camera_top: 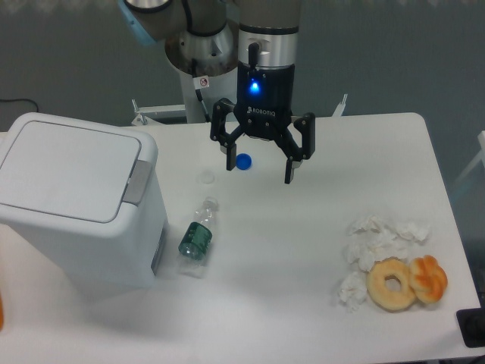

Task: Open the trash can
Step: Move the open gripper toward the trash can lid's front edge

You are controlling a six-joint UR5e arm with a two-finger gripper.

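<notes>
The robot arm (265,38) comes in from the top of the picture and points down at a slant towards the white surface (303,250). A small blue light glows on its black wrist. The gripper (260,169) hangs at the end of it, with its jaws spread wide apart and nothing between them. One black finger (227,148) is on the left in the view and the other is on the right. A little blue bottle cap (243,161) lies on the surface and shows in the gap between them.

The trash can (79,201) is a big white box with round corners. It is the biggest thing here. Its flat white lid (68,171) is shut and lies level on top. A grey push button (136,182) sits on the right edge of the lid.

The trash can stands on the left side of the surface, at about 8 o'clock from the jaws and well apart from them. The grey button is the part of it nearest the jaws.

A clear plastic bottle (198,231) with a green label lies on its side just beside the can, at about 7 o'clock from the jaws. Far off at about 4 o'clock are some crumpled white tissues (375,243), a doughnut (392,283) and an orange bun (428,278) touching it.
</notes>
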